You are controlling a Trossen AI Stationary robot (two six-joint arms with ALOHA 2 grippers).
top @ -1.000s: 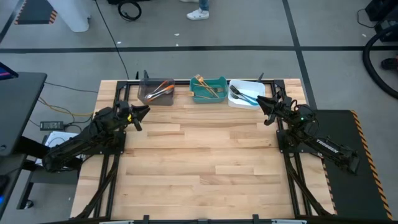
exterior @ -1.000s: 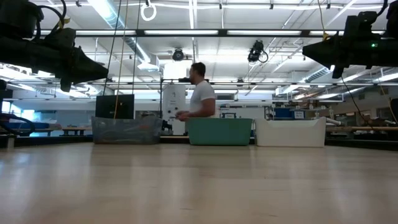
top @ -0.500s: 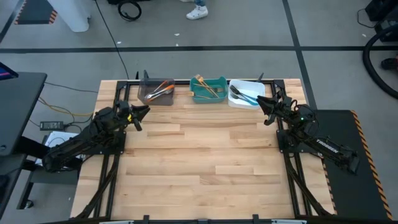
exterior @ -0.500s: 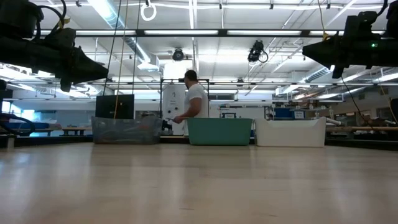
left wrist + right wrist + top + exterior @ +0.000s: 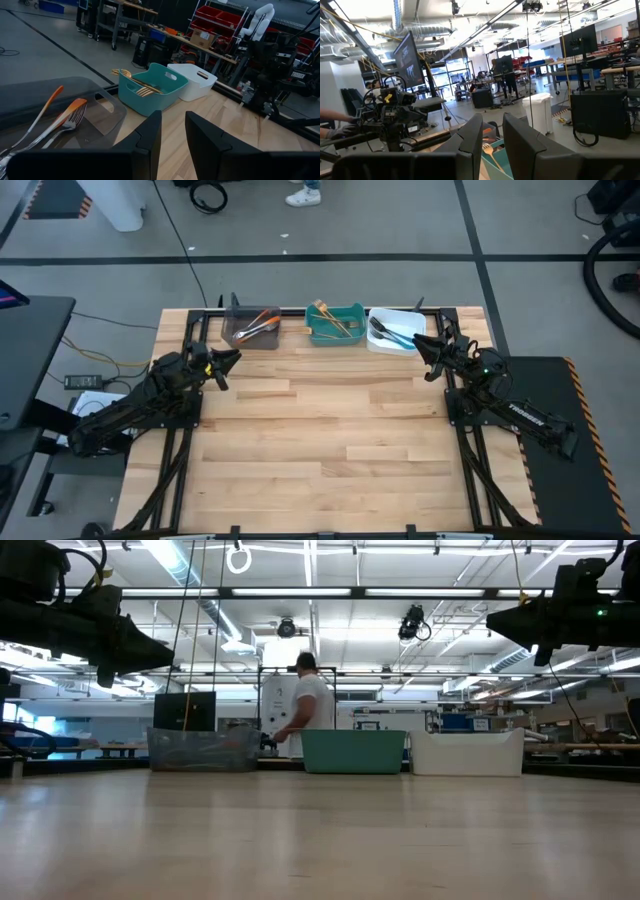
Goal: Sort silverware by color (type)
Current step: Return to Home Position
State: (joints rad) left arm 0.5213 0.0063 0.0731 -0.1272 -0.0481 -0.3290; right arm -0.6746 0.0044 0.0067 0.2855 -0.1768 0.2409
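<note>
Three bins stand in a row at the table's far edge. The clear bin (image 5: pixel 251 327) holds orange-handled forks (image 5: pixel 60 117). The teal bin (image 5: pixel 335 323) holds gold forks (image 5: pixel 135 82), their heads sticking over its rim. The white bin (image 5: pixel 393 331) holds blue-handled forks (image 5: pixel 390 333). My left gripper (image 5: pixel 233 358) hovers near the table's left edge, just short of the clear bin, fingers slightly apart and empty (image 5: pixel 172 137). My right gripper (image 5: pixel 420 346) hovers by the white bin's right side, also slightly open and empty (image 5: pixel 492 137).
The wooden tabletop (image 5: pixel 330 430) stretches bare from the bins to the near edge. A person (image 5: pixel 305 705) stands beyond the far edge behind the bins. Black frame rails run along the table's left and right sides.
Both arms keep still. The person behind the table has turned and shifted slightly to the left in the low view.
</note>
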